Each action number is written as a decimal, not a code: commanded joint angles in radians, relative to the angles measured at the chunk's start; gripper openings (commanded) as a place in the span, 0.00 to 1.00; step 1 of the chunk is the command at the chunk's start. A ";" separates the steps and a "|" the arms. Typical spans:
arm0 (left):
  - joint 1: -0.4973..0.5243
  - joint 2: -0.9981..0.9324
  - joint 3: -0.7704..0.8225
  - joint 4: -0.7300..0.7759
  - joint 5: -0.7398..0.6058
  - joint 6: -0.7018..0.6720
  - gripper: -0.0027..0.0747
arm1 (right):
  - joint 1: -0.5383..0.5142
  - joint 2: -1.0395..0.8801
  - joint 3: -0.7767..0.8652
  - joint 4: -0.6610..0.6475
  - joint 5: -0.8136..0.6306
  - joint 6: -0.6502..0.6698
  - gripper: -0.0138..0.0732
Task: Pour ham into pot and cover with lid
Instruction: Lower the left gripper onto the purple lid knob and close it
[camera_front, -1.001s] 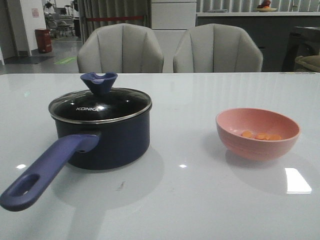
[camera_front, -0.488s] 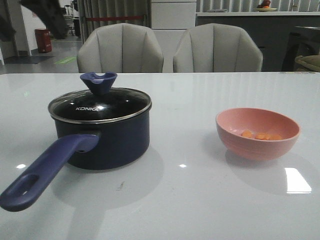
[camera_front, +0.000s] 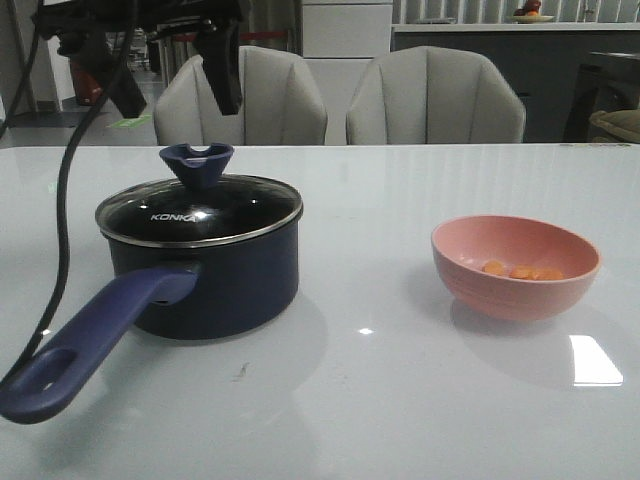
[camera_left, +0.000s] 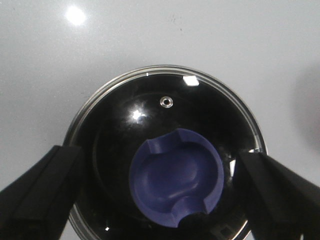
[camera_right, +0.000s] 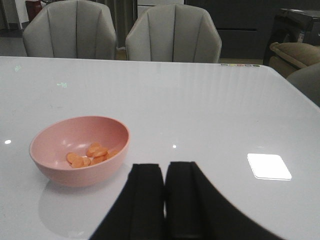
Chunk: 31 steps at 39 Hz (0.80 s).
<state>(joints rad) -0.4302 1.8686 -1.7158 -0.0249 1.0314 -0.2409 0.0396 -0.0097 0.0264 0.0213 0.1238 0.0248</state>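
Observation:
The dark navy pot (camera_front: 225, 285) stands at the table's left, its purple-blue handle (camera_front: 90, 345) pointing toward the front left. The glass lid (camera_front: 215, 215) with its blue knob (camera_front: 197, 165) sits on it. My left gripper (camera_front: 172, 92) is open and empty, hovering above and just behind the knob. In the left wrist view the gripper (camera_left: 156, 155) has a finger on either side of the knob (camera_left: 176, 182), not touching it. The ham (camera_front: 520, 271) lies in the salmon-pink bowl (camera_front: 515, 290) at the right. My right gripper (camera_right: 165, 172) is shut and empty, right of the bowl (camera_right: 65, 170) holding the ham (camera_right: 90, 155).
A black cable (camera_front: 62, 200) hangs from the left arm down past the pot's left side. Two grey chairs (camera_front: 240, 100) stand behind the table's far edge. A bright light patch (camera_front: 595, 362) reflects on the glossy table near the bowl.
My left arm has come into the front view from the upper left and now hangs over the lid's knob. The pot, lid and bowl have not moved.

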 joint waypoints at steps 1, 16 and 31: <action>-0.003 0.006 -0.106 0.001 0.066 -0.018 0.85 | -0.003 -0.020 -0.005 -0.015 -0.076 -0.001 0.35; -0.029 0.084 -0.175 -0.004 0.125 -0.061 0.85 | -0.003 -0.021 -0.005 -0.015 -0.076 -0.001 0.35; -0.029 0.107 -0.175 -0.008 0.145 -0.073 0.82 | -0.003 -0.021 -0.005 -0.015 -0.076 -0.001 0.35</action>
<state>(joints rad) -0.4530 2.0308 -1.8580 -0.0271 1.1954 -0.2977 0.0396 -0.0097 0.0264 0.0213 0.1238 0.0248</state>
